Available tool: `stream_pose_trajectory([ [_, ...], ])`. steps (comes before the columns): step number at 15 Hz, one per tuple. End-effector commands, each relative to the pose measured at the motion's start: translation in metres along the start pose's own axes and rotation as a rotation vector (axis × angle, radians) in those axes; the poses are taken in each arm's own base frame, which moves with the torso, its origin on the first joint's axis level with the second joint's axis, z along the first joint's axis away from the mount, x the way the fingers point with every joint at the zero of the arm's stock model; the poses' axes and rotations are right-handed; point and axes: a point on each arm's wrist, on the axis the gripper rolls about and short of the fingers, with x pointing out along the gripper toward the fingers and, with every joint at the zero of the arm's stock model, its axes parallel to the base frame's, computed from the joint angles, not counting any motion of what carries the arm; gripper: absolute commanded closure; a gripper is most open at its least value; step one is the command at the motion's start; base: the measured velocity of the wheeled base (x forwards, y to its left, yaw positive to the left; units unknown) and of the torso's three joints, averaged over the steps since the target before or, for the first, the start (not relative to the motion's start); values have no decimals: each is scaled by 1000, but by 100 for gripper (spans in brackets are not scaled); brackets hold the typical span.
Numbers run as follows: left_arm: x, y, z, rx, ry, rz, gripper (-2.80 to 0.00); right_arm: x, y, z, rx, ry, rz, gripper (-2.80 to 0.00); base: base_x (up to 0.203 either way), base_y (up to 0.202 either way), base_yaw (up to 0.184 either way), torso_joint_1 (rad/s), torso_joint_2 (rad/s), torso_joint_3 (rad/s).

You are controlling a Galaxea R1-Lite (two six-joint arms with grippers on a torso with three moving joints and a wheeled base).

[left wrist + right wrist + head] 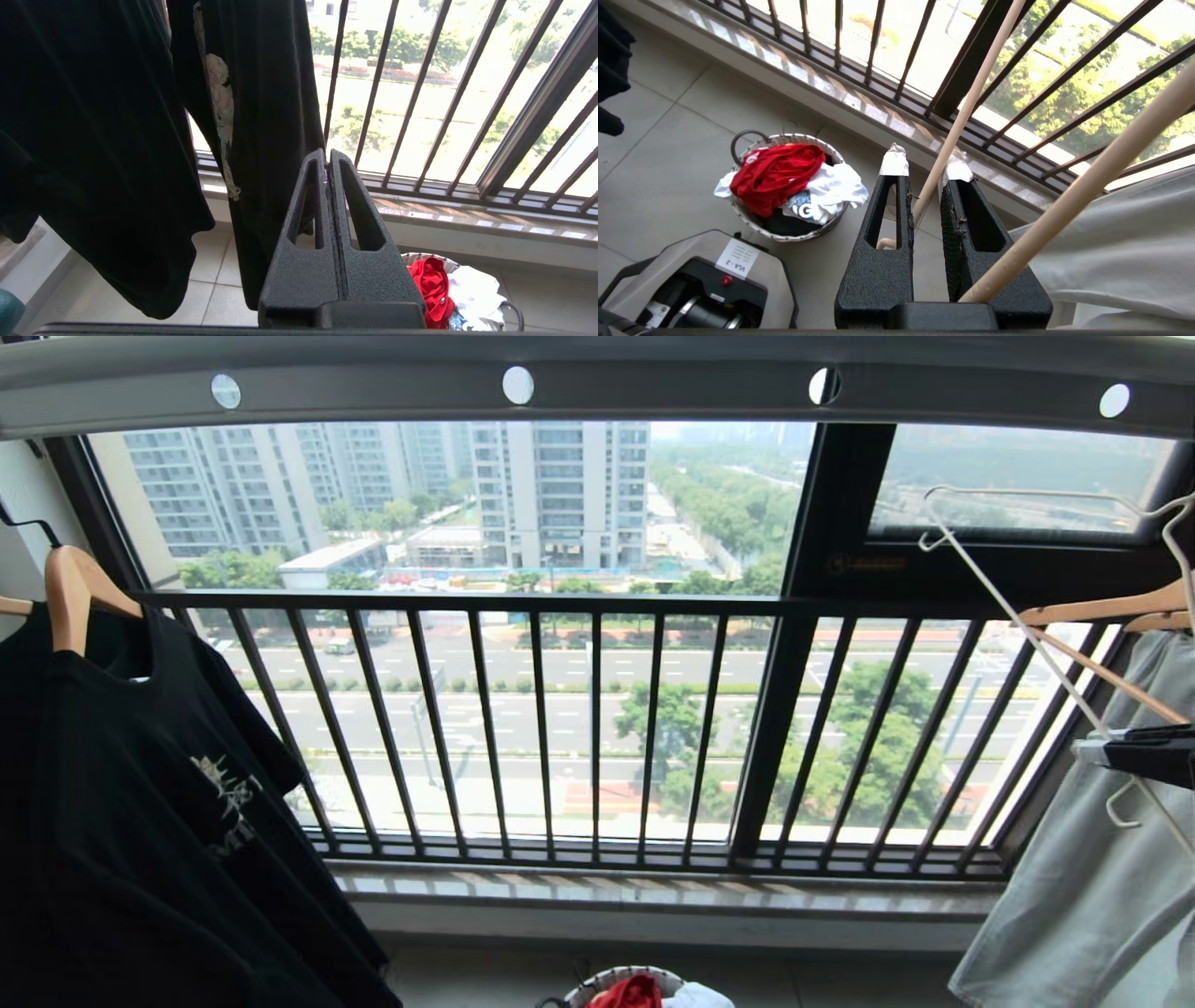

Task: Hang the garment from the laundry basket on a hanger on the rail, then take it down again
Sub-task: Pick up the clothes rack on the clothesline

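While the garment point(630, 992) lies crumpled in the laundry basket point(611, 976), we find that basket on the floor below the middle of the dark railing point(597, 728), with white cloth heaped beside the red. Above the railing runs the rail point(653, 383), its round holes showing pale. At the railing's right end our right gripper point(924, 165) has its fingers point(887, 224) drawn narrow about a thin bar of the hanger point(1008, 607), which sits tilted in front of the railing and off the rail. Just beyond it, a wooden hanger point(1102, 609) carries a pale grey-green garment point(1102, 877). At the railing's left end hangs a black T-shirt point(140, 803), and our left gripper point(328, 158) is near it, fingers pressed together and holding nothing.
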Motion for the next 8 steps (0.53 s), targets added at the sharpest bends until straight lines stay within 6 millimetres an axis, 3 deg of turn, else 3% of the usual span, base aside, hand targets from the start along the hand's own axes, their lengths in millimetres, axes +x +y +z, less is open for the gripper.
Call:
stream_pose_trajectory([
  [1, 0, 0, 0, -1, 0, 2, 0, -13, 10, -4, -18, -29, 4, 0, 0, 0, 0, 0, 0, 0],
  [5, 0, 0, 0, -1, -1, 2, 0, -39, 36, -21, -68, -82, 43, 0, 0, 0, 0, 0, 0, 0],
  [8, 0, 0, 0, -1, 0, 2, 0, -41, 51, -45, -71, -36, 121, 0, 0, 0, 0, 0, 0, 0],
])
